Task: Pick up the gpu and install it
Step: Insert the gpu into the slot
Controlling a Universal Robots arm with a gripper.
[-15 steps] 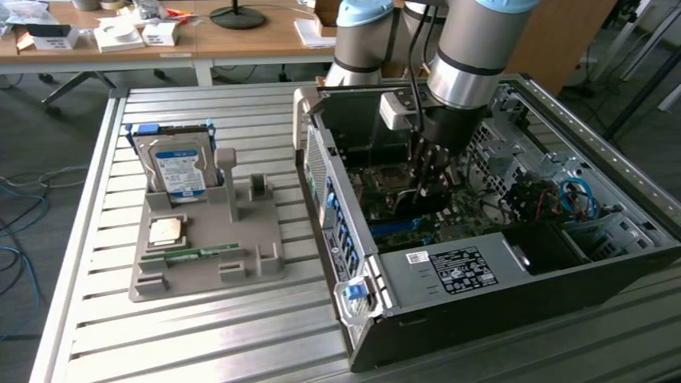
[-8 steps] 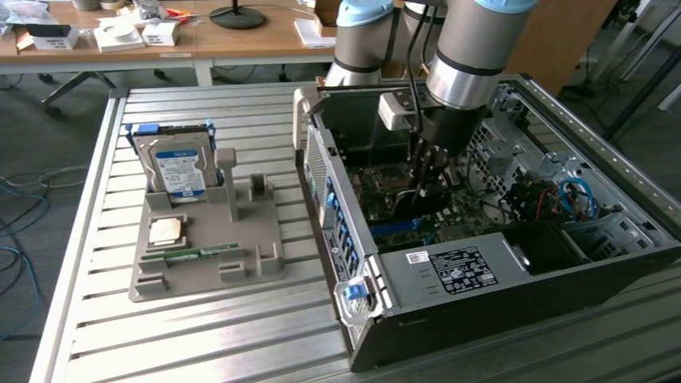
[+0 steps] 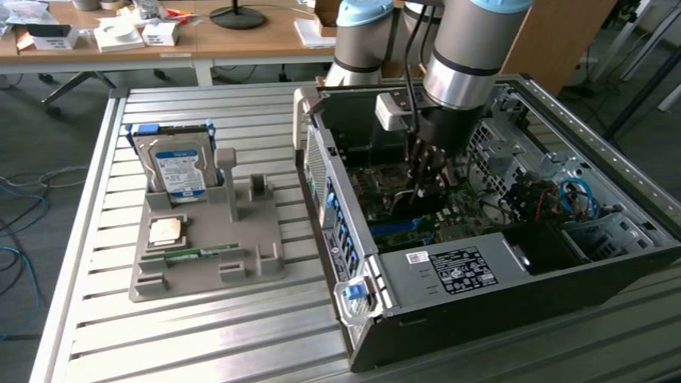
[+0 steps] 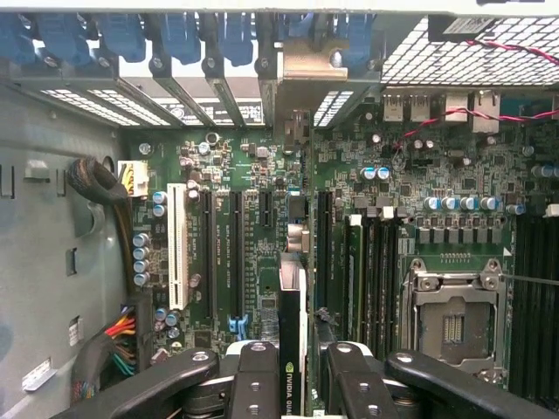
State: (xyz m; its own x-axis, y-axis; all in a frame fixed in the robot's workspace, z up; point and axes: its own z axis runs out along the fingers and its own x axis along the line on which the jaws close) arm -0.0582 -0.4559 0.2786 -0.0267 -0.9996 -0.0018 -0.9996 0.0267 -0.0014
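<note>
Inside case [image 3: 511,319], gripper [image 4: 293,371] part-closed, clamping gpu [image 4: 293,301] edge-on (Nvidia logo [image 4: 289,384] showing) above motherboard [image 4: 249,175] slots.

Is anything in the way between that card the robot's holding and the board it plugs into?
Nothing visible. The gpu stands edge-on in the gripper over the motherboard; no cable or part crosses between them.

I count 1 gpu [image 4: 293,325], 1 hard drive [image 3: 179,169], 1 memory stick [image 3: 193,254], 1 CPU chip [image 3: 165,231], 1 holder tray [image 3: 258,265], 1 PC case [image 3: 447,275]. On the board: 1 white PCI slot [image 4: 178,262], 1 CPU socket [image 4: 452,327].
</note>
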